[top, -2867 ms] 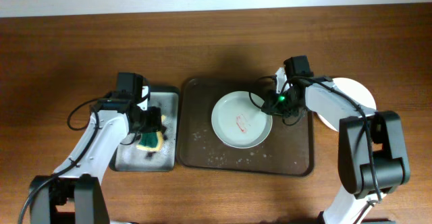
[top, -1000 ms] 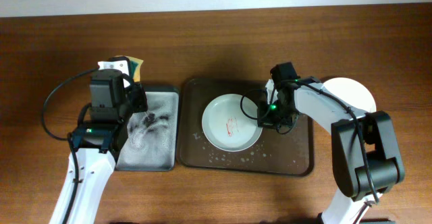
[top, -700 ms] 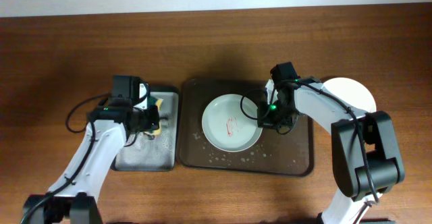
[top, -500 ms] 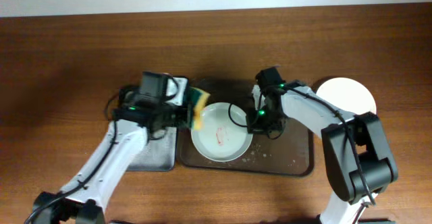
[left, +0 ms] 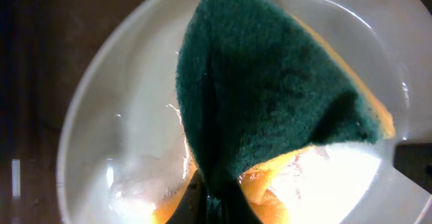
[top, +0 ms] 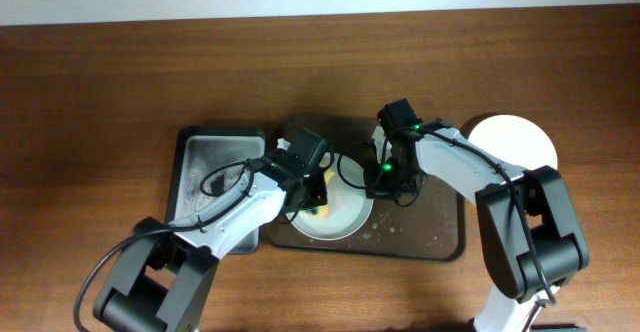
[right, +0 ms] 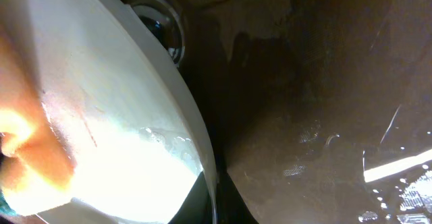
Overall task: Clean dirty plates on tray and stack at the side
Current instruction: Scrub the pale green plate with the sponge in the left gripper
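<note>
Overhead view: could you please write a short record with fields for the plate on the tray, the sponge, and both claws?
plate: white, lying on the brown tray, wet inside
sponge: green and yellow, pressed on the plate's middle
left claw: shut on the sponge
right claw: grips the plate's right rim
small black tray: wet, left of the brown tray
second plate: white, on the table, right of the brown tray

Overhead: left arm (top: pixel 250 197) & sponge (top: pixel 318 208) covered left part of plate (top: pixel 350 202), centre hidden. Left wrist: left end effector (left: pixel 216 209) fingertips at bottom, in front of sponge; plate rim cut by frame edges. Right wrist: right end effector (right: pixel 212 212) cut off at bottom. Side stack (top: pixel 515 137): plate count unclear.
</note>
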`<state>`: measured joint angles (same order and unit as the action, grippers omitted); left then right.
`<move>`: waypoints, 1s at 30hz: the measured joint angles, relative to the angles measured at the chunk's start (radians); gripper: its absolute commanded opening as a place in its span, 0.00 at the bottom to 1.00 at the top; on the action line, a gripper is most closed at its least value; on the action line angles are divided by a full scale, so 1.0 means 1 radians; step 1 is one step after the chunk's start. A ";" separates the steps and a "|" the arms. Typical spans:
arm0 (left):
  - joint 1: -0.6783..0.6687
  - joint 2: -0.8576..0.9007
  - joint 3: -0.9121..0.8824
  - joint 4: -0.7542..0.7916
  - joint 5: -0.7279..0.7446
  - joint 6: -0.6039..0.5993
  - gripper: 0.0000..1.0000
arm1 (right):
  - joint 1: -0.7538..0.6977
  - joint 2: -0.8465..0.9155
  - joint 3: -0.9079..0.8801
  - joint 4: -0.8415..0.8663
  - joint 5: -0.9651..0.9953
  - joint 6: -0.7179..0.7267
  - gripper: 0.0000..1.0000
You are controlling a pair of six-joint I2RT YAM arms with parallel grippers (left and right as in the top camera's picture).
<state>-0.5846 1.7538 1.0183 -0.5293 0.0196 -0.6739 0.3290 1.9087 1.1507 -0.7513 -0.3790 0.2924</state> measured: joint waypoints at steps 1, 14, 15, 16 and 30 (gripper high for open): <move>0.004 -0.011 0.000 -0.007 -0.013 0.005 0.00 | 0.000 0.000 0.000 0.000 0.000 0.000 0.04; -0.106 0.029 0.029 0.041 0.051 -0.089 0.00 | 0.000 0.000 -0.001 -0.002 0.000 0.000 0.04; -0.110 0.029 0.035 -0.018 -0.013 -0.091 0.00 | 0.001 0.000 -0.001 -0.001 -0.001 -0.001 0.04; -0.113 0.028 0.042 -0.060 -0.061 -0.091 0.00 | 0.001 0.000 -0.001 -0.001 -0.003 0.000 0.04; 0.361 -0.267 0.070 -0.267 0.003 0.370 0.00 | -0.012 -0.027 -0.002 0.045 0.069 -0.005 0.04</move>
<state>-0.2237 1.4864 1.0885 -0.7959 0.0227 -0.3038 0.3172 1.8820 1.1488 -0.7067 -0.3103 0.2874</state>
